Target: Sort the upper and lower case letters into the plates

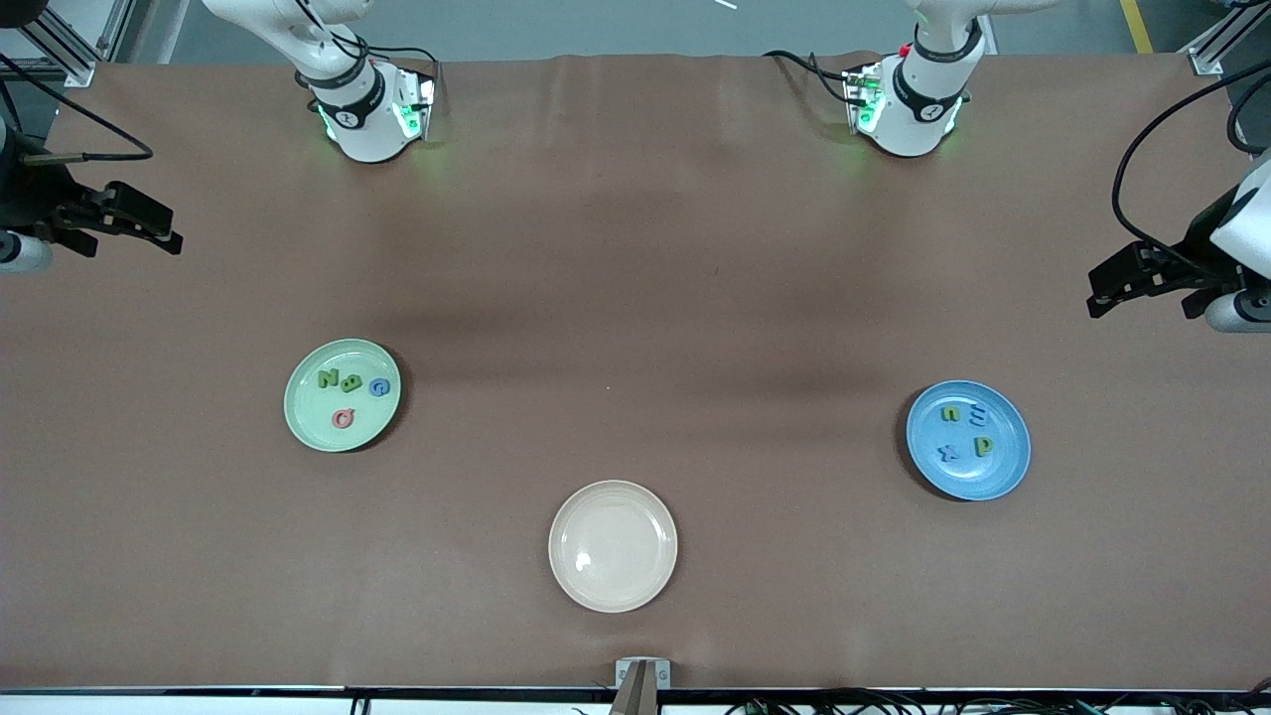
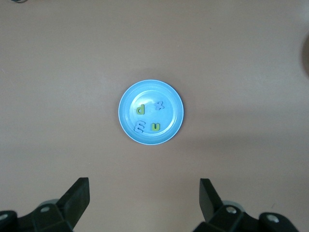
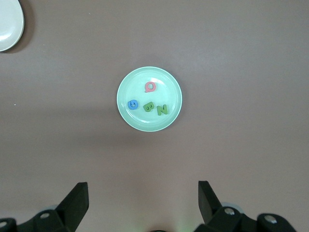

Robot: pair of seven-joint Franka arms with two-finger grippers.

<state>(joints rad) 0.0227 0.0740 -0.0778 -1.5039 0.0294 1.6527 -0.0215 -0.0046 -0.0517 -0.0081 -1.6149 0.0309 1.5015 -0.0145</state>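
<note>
Counting across the brown table [image 1: 635, 248], three plates are noted: one mint green plate [image 1: 303, 417] toward the right arm's end, one blue plate [image 1: 1003, 467] toward the left arm's end, and one cream plate [image 1: 613, 545] between them, nearer to the front camera than either. Eight letters are tallied in all, four to each coloured plate. In the mint green plate are seen a green N [image 1: 328, 378], a green B [image 1: 352, 382] just beside it, a blue G [image 1: 379, 387], and a single pink Q [image 1: 344, 418] lying nearer to the camera than the other three. In the blue plate are seen a green n [image 1: 950, 414], a blue m [image 1: 977, 415] beside it, a blue x [image 1: 950, 453] and a green p [image 1: 983, 446], the latter two nearer to the camera. No letter is seen on the cream plate. The left gripper [image 1: 1117, 293] is held in the air over bare table at the left arm's edge of the table; its fingers [image 2: 77, 195] are spread wide with nothing between them. The right gripper [image 1: 149, 226] is likewise poised over bare table at the right arm's edge, fingers [image 3: 77, 198] wide apart and gripping nothing. Both arms are taken to be waiting, well apart from the plates.
</note>
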